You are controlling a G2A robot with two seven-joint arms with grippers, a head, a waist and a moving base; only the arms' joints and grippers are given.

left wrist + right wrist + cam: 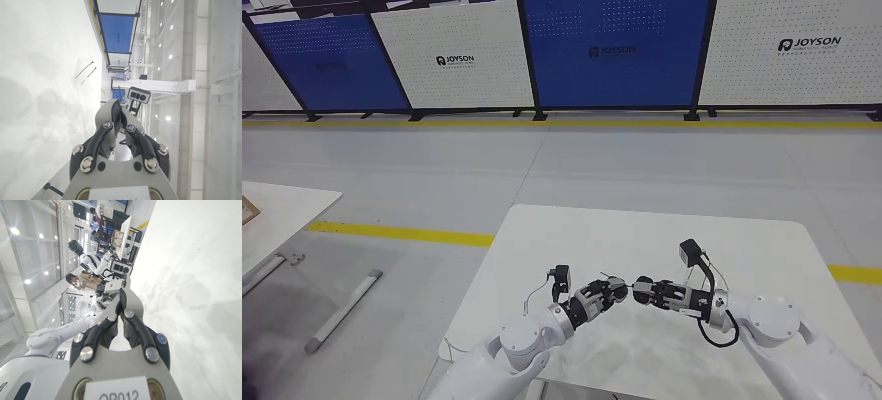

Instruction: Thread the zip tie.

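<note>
We see the zip tie, a thin black strip, clamped in the left gripper above the white table. The right gripper, facing it, pinches the headed end. Two spare zip ties lie farther along the table. A printed white label sits on the right wrist.

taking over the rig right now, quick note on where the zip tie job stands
Left gripper: shut on a thin black plastic zip tie, its end poking past the tips.
Right gripper: shut, tip to tip with the left above the white table; what it pinches is hidden.
Two spare black zip ties lie on the table.
Done: tie is in hand. Left: threading; no closed loop visible.
</note>
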